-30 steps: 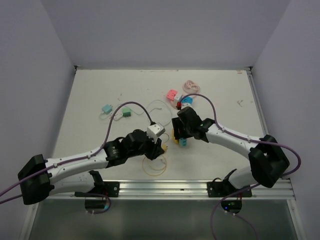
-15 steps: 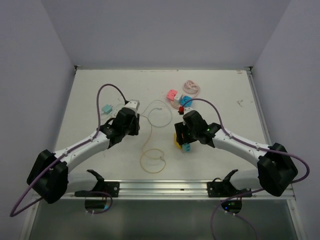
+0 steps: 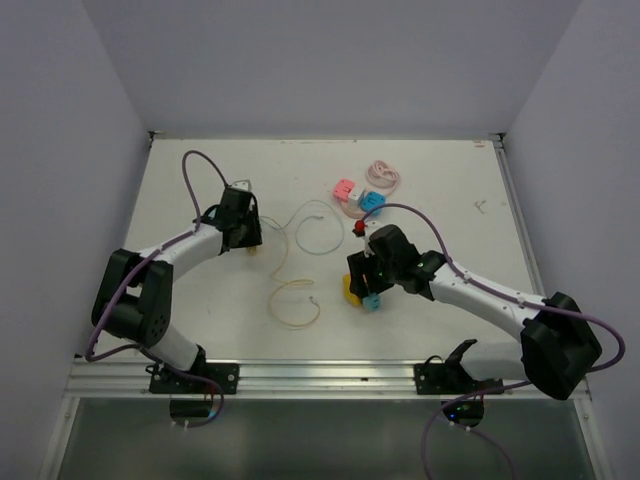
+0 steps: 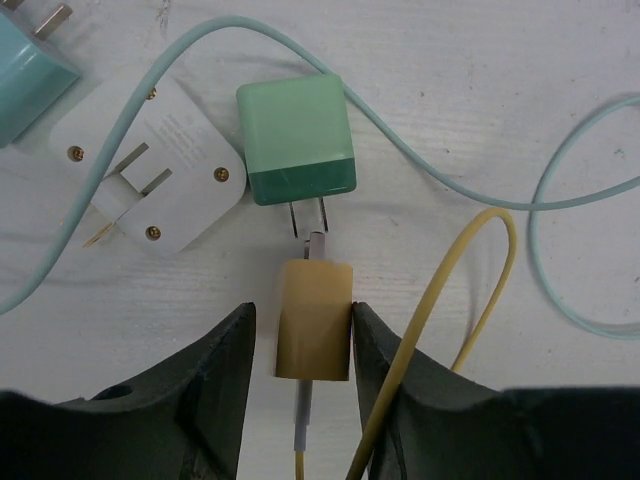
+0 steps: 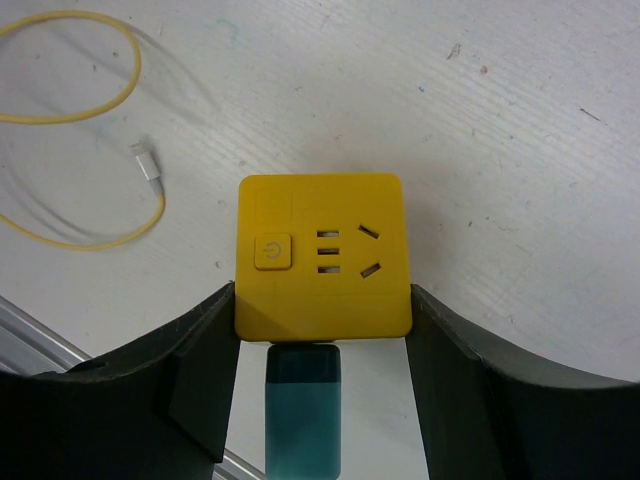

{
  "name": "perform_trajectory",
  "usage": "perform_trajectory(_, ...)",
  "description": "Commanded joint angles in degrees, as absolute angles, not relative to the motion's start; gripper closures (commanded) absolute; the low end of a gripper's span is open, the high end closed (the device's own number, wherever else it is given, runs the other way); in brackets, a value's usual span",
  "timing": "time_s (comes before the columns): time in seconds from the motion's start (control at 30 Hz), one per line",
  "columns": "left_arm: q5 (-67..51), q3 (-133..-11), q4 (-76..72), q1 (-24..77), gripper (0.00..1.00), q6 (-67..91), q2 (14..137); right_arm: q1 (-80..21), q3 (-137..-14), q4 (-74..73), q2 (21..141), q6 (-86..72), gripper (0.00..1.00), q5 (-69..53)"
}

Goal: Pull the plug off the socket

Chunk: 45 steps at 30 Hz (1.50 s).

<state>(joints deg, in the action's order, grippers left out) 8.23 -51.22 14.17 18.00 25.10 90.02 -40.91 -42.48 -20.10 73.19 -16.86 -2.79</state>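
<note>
The yellow socket (image 5: 320, 250) sits between the fingers of my right gripper (image 5: 322, 300), which is shut on its two sides. A teal plug (image 5: 303, 405) is stuck into the socket's near side. In the top view the socket (image 3: 352, 288) is at the table's middle right. My left gripper (image 4: 303, 310) is left of the table's middle (image 3: 245, 243). A tan-yellow plug (image 4: 314, 320) lies between its fingers. The right finger touches it and a thin gap shows on the left side. Its yellow cable (image 4: 440, 340) trails back.
A green plug (image 4: 297, 135), a white adapter (image 4: 160, 165) and a teal plug (image 4: 25, 65) lie just ahead of the left gripper. A pink plug (image 3: 344, 189), a blue plug (image 3: 373, 201) and a pink cable coil (image 3: 383, 175) lie at the back.
My left arm swung from the table's front middle back and to the left, carrying the tan-yellow plug and dragging its cable. My right gripper kept the socket and shifted slightly nearer.
</note>
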Motion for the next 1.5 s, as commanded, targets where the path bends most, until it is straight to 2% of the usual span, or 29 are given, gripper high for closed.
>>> perform_trajectory(0.0,6.4,-52.6,13.9,16.8,0.52,26.7,88.9,-41.0,-42.4,-16.9,71.2,-15.4,1.0,-5.4)
perform_trajectory(0.07,5.9,-51.7,13.9,16.3,0.41,26.6,88.2,-41.0,-42.4,-16.4,71.8,-15.3,1.0,-6.0)
perform_trajectory(0.2,3.0,-50.2,14.3,15.8,0.28,27.0,85.4,-41.5,-42.6,-15.2,72.6,-15.1,1.0,-7.5)
perform_trajectory(0.23,2.6,-49.8,14.7,15.8,0.2,27.1,84.6,-41.8,-42.6,-14.9,72.7,-14.9,1.0,-7.9)
perform_trajectory(0.43,1.6,-49.8,20.7,15.8,0.01,27.2,77.1,-44.3,-43.2,-12.6,72.9,-12.7,1.0,-8.8)
perform_trajectory(0.7,3.0,-53.0,32.2,15.8,0.0,26.7,65.1,-47.2,-43.3,-7.6,72.9,-10.6,1.0,-10.9)
perform_trajectory(0.83,-0.2,-52.7,33.7,15.8,0.0,28.4,61.0,-48.5,-43.3,-4.7,74.3,-6.8,1.0,-10.6)
perform_trajectory(1.1,-16.4,-47.4,31.0,16.3,0.0,33.8,58.5,-51.4,-45.3,2.5,81.6,-1.0,1.0,-8.8)
perform_trajectory(1.3,-18.3,-42.9,26.5,21.2,0.0,38.8,58.7,-52.9,-46.1,3.4,84.0,2.5,1.0,-6.9)
perform_trajectory(1.37,-17.5,-42.3,24.6,23.2,0.0,40.1,59.7,-52.9,-45.4,2.0,83.3,3.0,0.95,-6.1)
perform_trajectory(1.4,-17.1,-41.9,23.9,25.5,0.0,41.2,60.1,-52.8,-45.0,1.6,82.7,3.2,0.86,-5.9)
perform_trajectory(1.47,-16.9,-41.7,21.8,27.5,0.0,42.2,61.2,-52.9,-43.6,0.4,80.7,3.1,0.8,-5.6)
